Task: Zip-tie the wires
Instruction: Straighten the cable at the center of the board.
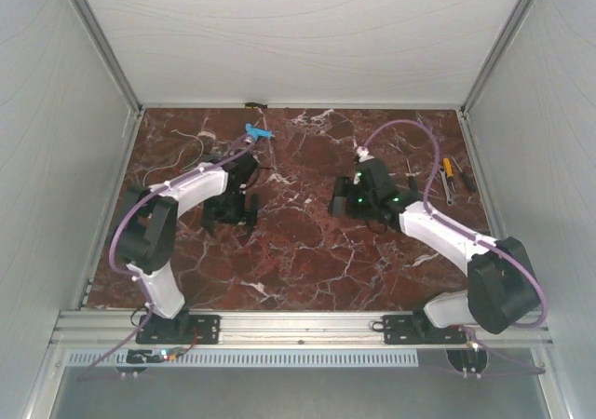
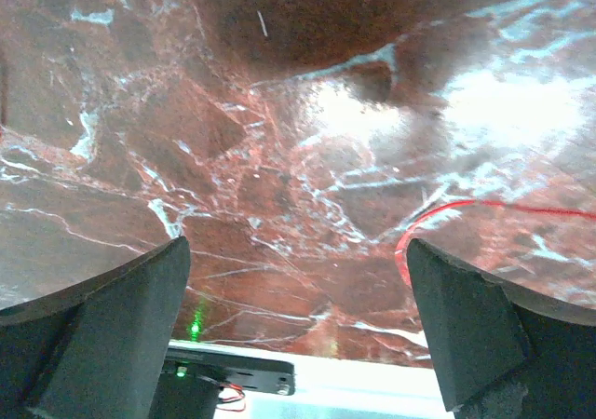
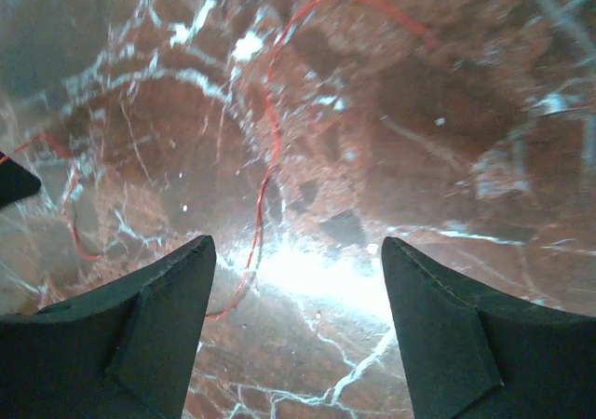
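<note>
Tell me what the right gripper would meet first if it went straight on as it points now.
Most likely the red wire lying on the marble table, or the table itself: the open right gripper points down at them. Depth is unclear.

The wires (image 3: pixel 268 130) are very thin and bendy, and they lie loose and flat on the red stone table (image 3: pixel 447 158). In the right wrist view, a red wire (image 3: pixel 270 84) runs in one long soft curve from the top down to the bottom, and in the left wrist view it bends like a hook at the right side. From above, a white wire (image 1: pixel 191 137) curls near the far left corner.
</note>
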